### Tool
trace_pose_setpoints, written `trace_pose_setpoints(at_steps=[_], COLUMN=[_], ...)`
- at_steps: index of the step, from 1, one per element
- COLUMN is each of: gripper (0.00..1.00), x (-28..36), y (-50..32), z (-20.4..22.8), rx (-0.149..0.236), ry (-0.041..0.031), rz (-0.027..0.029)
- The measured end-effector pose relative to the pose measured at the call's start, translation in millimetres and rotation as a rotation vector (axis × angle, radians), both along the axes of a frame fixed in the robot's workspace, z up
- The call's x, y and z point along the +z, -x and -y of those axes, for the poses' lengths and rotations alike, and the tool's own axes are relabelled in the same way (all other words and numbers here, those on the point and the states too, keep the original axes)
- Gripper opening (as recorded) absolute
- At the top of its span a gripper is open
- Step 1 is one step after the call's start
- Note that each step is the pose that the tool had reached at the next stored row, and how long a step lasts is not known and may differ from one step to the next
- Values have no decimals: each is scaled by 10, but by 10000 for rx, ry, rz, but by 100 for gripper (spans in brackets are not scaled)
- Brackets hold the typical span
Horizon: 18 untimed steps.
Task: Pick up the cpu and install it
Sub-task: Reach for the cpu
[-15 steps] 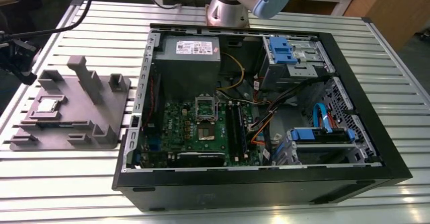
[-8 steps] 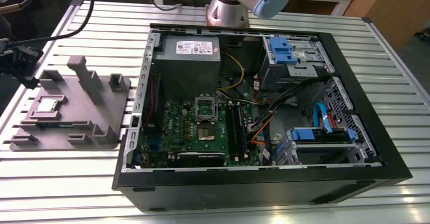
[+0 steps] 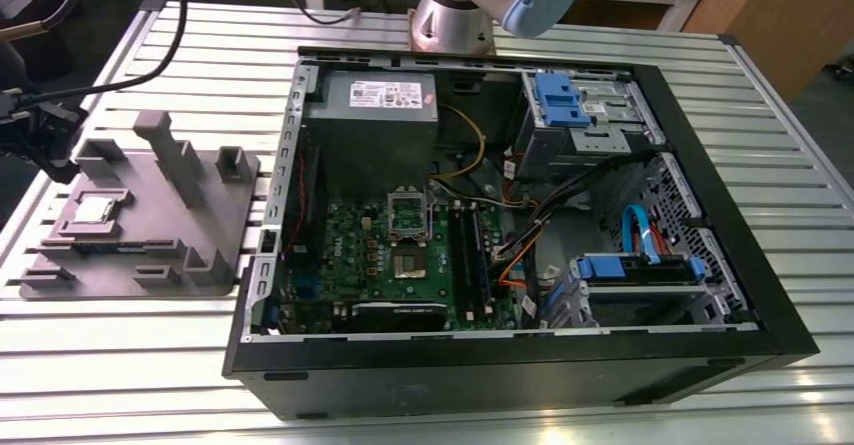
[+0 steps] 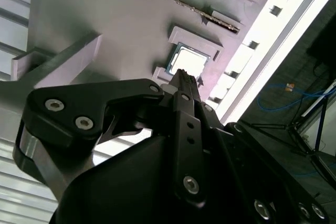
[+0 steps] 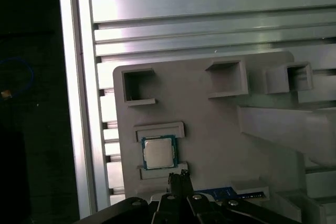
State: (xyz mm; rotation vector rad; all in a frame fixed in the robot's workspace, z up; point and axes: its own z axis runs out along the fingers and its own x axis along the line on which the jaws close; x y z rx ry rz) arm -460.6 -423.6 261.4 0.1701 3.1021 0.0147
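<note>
The pincer is clenched on nothing: in both wrist views its two black fingertips meet at a narrow point. It hangs over the grey tray, with its tips near the cpu and apart from it.

The cpu is a small flat square with a pale silver-grey metal top that catches the light and a thin dark greenish rim. It lies flat in a shallow seat of the tray, between two low raised ledges.

In the exterior view the pincer is at the tray's left edge and the cpu lies in the tray's left part. The tray rests on the slatted metal table, just left of the open black computer case. Inside the case lie a green board with a silvery socket frame and, farther back, a grey labelled metal box. The arm's base stands at the far side of the table.
</note>
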Motion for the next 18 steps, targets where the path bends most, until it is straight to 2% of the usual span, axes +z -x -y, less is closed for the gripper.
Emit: trace_pose_setpoints(at_steps=[7,15,18], gripper=[10,10,10], x=[-50,-150,-161], y=[29,68,72], z=[0,0,0], rx=[0,0,0], ry=[0,1,1], rz=[0,0,-2])
